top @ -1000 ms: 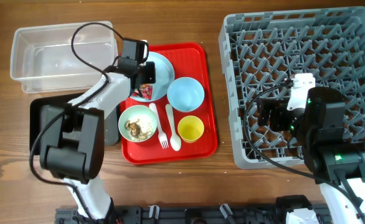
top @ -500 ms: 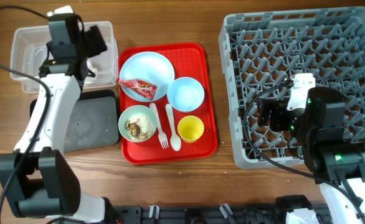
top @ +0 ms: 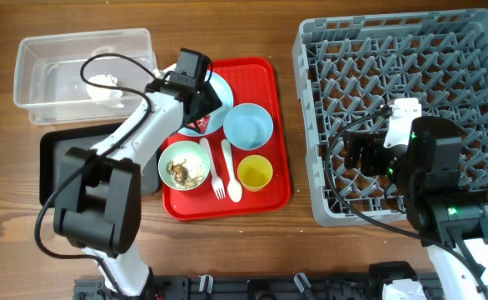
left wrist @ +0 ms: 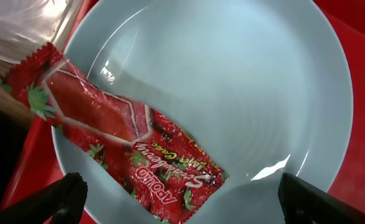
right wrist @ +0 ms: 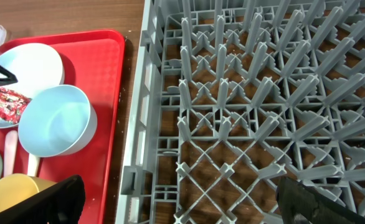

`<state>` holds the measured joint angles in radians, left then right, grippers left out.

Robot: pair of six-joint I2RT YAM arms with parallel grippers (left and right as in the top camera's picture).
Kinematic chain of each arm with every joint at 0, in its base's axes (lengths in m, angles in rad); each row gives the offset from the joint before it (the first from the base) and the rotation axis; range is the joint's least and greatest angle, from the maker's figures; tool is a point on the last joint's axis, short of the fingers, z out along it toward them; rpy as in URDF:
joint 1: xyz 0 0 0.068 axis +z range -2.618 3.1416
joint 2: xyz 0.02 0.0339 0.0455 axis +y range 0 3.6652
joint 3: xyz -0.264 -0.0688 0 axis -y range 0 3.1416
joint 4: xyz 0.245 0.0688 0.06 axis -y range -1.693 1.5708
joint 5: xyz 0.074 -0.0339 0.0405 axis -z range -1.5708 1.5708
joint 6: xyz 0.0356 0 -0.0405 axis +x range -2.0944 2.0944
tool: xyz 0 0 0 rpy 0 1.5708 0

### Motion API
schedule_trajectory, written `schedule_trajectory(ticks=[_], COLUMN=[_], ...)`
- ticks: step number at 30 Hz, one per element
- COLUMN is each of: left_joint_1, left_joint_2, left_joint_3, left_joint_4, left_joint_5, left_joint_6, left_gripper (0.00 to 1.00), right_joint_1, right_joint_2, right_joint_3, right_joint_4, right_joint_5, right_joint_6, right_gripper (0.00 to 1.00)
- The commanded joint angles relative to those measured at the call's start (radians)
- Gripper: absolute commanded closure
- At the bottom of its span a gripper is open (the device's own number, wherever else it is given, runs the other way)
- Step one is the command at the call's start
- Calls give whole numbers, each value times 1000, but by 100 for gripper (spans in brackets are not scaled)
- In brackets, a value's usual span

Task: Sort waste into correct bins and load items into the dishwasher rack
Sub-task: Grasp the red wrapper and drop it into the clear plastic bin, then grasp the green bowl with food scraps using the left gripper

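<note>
The left tool [left wrist: 179, 202] hovered open over the wrapper [left wrist: 126, 146] lying on the plate [left wrist: 232, 87] at the tray's [top: 269, 75] far left, while the right tool [right wrist: 182, 202] hung open above the rack [right wrist: 139, 137].

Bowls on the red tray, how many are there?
2: the pale blue bowl beside the plate, and the pale green bowl holding food scraps, left of the fork. None appears hidden.
</note>
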<state>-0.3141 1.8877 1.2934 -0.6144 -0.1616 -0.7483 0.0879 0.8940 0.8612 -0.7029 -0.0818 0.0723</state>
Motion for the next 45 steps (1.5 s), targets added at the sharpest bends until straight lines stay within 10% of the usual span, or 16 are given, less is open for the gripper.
schedule_trajectory(ticks=[1,8,11,18,24,36,40,45], left_joint_1=[-2,-2,-3,-5,-5,293,383,309], left_joint_2=[32,105,109,148,143,-204,-197,-279], left_joint_3=[-5,-5,-6,-10,-10,16,16,16], left_joint_4=[12,86,103,110,110,183,226,27], left_joint_5=[-55,-61,-61,-60,-61,-116,-100,10], left_joint_6=[-24,-23,-23,-23,17,142,171,272], left_gripper=[2,1,27,30,96,91,48,37], right_joint_1=[-3,-3,-3,-3,-3,-3,-3,-3], right_joint_2=[0,0,0,0,0,0,0,0], right_joint_3=[25,25,25,25,25,25,25,25], right_joint_4=[2,2,2,2,2,2,2,2], right_joint_5=[-5,-5,-5,-5,-5,-5,-5,-5], right_joint_6=[-16,-17,-17,-17,-17,-17,-17,-16], right_gripper=[0,0,0,0,0,0,0,0])
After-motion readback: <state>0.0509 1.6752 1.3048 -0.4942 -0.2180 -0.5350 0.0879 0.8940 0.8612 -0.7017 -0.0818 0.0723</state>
